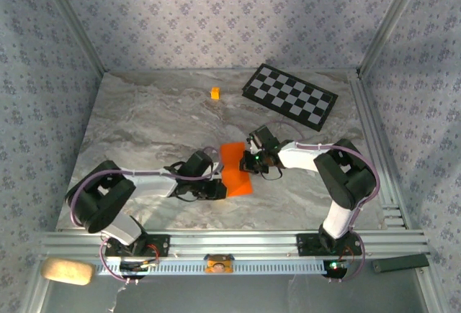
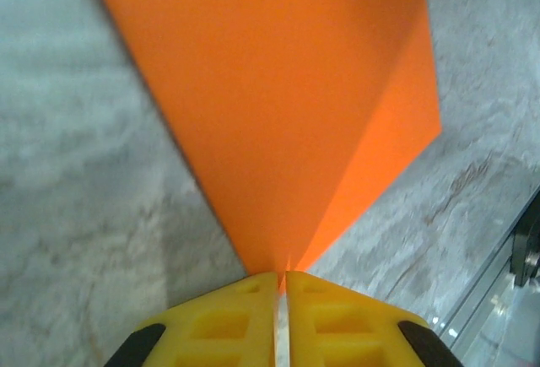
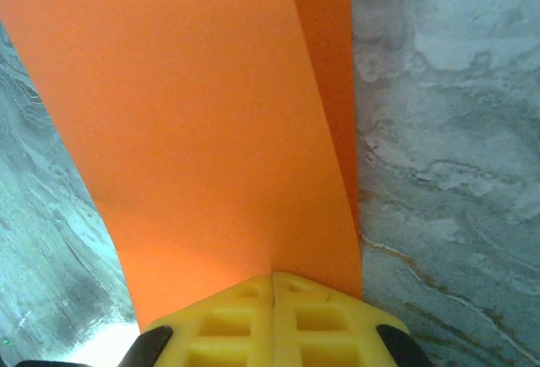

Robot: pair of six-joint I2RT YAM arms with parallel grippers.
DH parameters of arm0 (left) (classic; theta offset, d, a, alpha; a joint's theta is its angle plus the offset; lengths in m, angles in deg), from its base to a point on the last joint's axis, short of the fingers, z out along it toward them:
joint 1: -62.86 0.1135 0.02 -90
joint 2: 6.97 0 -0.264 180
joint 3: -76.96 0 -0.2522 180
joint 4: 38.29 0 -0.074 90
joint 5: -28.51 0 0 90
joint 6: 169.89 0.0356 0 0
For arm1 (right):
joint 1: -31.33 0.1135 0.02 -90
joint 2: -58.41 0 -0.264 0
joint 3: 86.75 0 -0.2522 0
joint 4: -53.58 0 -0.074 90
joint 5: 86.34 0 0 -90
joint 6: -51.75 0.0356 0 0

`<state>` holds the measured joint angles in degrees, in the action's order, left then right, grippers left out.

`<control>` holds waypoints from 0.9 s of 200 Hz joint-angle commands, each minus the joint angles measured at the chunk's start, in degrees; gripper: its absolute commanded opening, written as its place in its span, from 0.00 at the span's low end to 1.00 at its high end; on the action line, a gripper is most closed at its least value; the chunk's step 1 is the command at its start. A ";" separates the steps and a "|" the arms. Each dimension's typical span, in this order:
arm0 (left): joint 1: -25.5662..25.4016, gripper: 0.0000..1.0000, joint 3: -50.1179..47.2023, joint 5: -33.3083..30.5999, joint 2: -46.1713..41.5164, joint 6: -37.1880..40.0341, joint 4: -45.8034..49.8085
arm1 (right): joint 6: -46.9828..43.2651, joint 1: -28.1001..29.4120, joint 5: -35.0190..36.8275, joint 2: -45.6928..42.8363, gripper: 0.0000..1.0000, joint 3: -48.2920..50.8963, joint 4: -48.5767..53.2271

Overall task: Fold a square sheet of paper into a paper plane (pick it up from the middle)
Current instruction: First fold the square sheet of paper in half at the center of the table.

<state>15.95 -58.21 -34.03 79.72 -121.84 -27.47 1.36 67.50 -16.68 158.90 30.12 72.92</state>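
Two grippers worked at one creased orange paper sheet [image 1: 235, 167] from opposite sides, near the middle of the grey marble table [image 1: 144, 119].

The table spread between patterned walls, with a black-and-white checkered board [image 1: 289, 96] lying flat at its far right, well apart from the paper. The sheet sat between the two arms, slightly nearer the front edge, showing a fold line and a darker second layer along one side. The left gripper [image 2: 282, 276] had its yellow jaws almost together at a pointed corner of the sheet, where the crease ran in. The right gripper [image 3: 272, 278] was fully closed on the sheet's opposite edge, the paper curving away from its tips. A tiny orange-yellow cube [image 1: 215, 93] rested far back on the table, just left of the board.
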 commanded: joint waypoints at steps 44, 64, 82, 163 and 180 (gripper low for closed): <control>-0.66 0.13 5.59 -4.77 -6.88 2.82 13.16 | 0.61 0.31 7.95 5.44 0.00 4.17 10.63; 2.09 0.12 7.64 -5.48 -7.14 0.58 11.19 | 0.50 0.24 7.95 5.28 0.00 4.01 10.79; 6.22 0.12 10.27 -3.43 -4.22 -1.10 7.93 | 0.52 0.21 7.73 5.40 0.00 3.80 10.71; 12.95 0.11 22.39 2.34 12.74 -0.91 6.02 | -1.88 -0.03 6.48 5.78 0.00 2.12 12.44; 13.16 0.11 22.46 1.79 14.79 -0.56 5.43 | -1.91 -0.11 6.47 5.94 0.00 2.10 12.48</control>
<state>28.52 -37.16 -33.50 92.22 -122.89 -21.52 1.03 67.47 -16.72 159.18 28.68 75.00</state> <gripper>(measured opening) 0.108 0.052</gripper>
